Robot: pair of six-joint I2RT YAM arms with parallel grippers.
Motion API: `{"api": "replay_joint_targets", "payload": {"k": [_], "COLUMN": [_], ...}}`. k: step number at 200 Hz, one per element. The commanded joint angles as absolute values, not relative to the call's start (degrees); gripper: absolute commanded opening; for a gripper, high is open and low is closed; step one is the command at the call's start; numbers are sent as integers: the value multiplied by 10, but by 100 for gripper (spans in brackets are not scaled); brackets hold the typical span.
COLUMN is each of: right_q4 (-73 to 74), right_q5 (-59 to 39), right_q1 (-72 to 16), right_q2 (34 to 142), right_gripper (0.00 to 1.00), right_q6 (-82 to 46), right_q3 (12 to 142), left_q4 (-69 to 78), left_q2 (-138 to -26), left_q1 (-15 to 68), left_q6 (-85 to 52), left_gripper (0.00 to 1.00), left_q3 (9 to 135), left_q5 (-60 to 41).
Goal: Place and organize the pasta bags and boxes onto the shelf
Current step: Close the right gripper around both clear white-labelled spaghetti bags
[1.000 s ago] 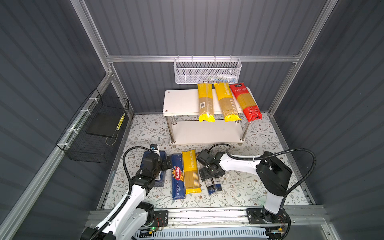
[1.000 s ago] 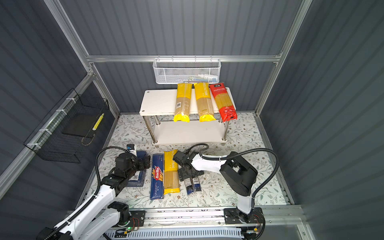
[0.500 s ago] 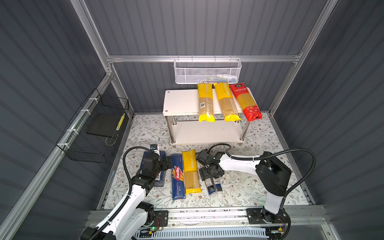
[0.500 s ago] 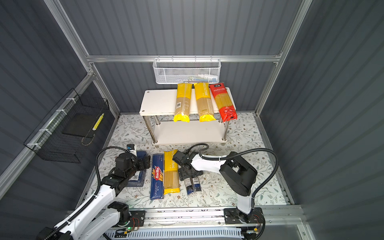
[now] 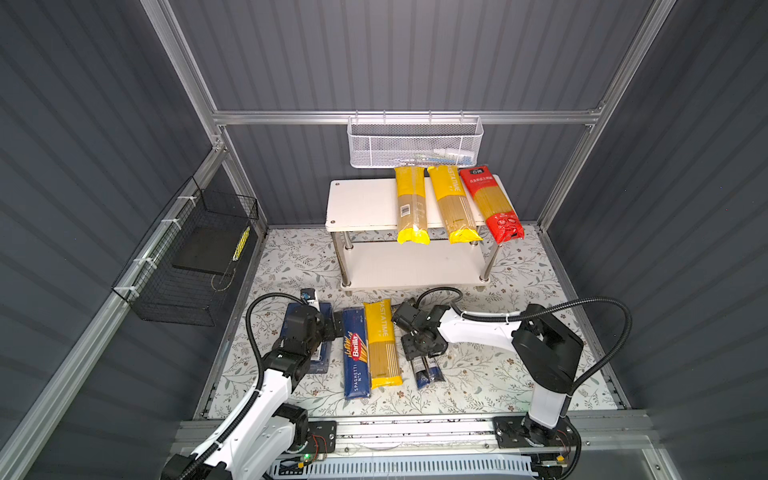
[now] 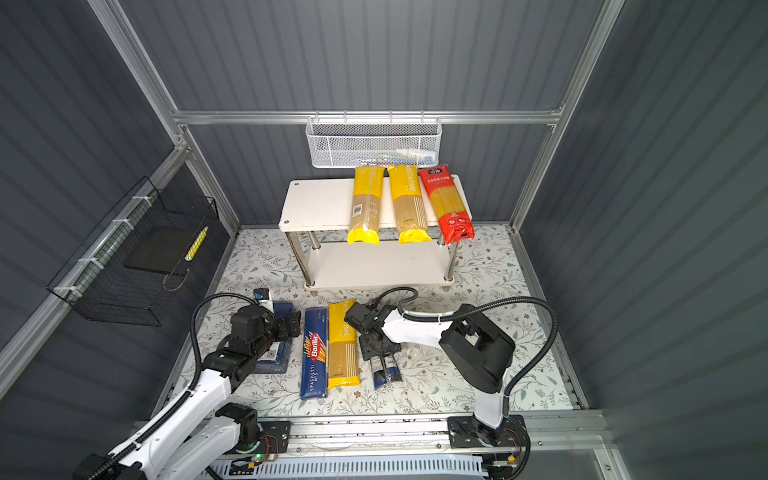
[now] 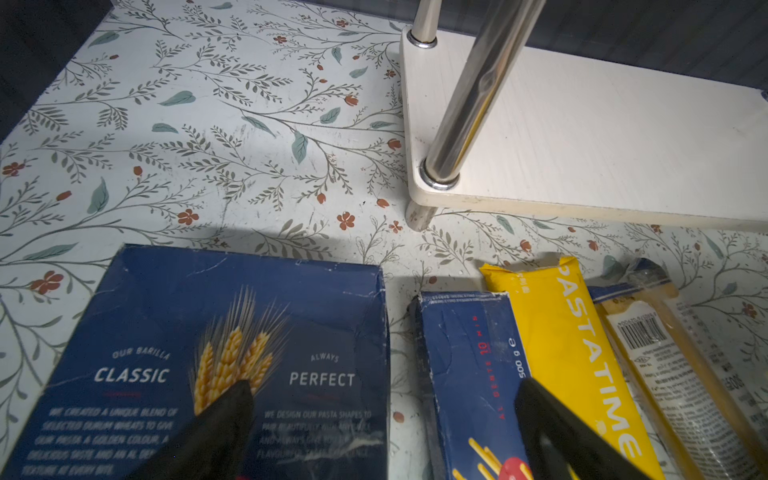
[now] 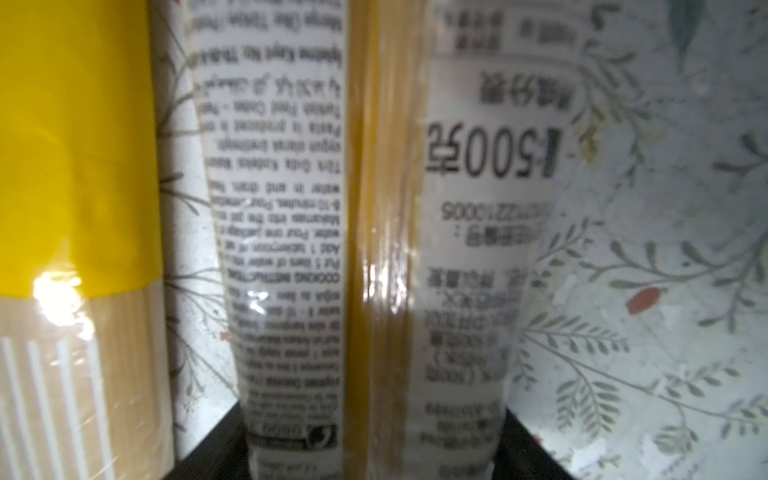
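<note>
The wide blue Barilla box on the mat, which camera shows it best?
The left wrist view: the wide Barilla box fills the foreground, its print readable. In both top views the left arm hides most of it, leaving only edges. The right wrist view does not show it.

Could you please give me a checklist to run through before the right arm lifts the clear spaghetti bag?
1. The clear bag sits between the fingers of the right gripper: ok.
2. Fingers clamped firmly on it: cannot tell.
3. The yellow bag beside it lies apart from it: ok.
4. Bare room on the left of the shelf top board: ok.
5. The left gripper is open and empty: ok.
</note>
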State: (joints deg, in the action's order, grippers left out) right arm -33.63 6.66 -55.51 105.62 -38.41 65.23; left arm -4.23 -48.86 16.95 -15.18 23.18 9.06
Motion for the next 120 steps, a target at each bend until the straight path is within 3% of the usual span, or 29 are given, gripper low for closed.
{"api": "replay_joint_targets", "payload": {"k": [1,120], "right_q4": [-331,-260], "right_q5": [62,34], "right_q1": [-555,-555], "right_q2": [1067,1000], "right_gripper": [64,41], "right_q6": [-392,-407], "right_q3": [630,582], "left_q4": [-40,-41], "left_q2": [-493,-492], "left_q1": [172,171], "left_q6": [-143,-145], "left_gripper": [99,99], "left_q3": [237,237], "left_q5": [98,100]}}
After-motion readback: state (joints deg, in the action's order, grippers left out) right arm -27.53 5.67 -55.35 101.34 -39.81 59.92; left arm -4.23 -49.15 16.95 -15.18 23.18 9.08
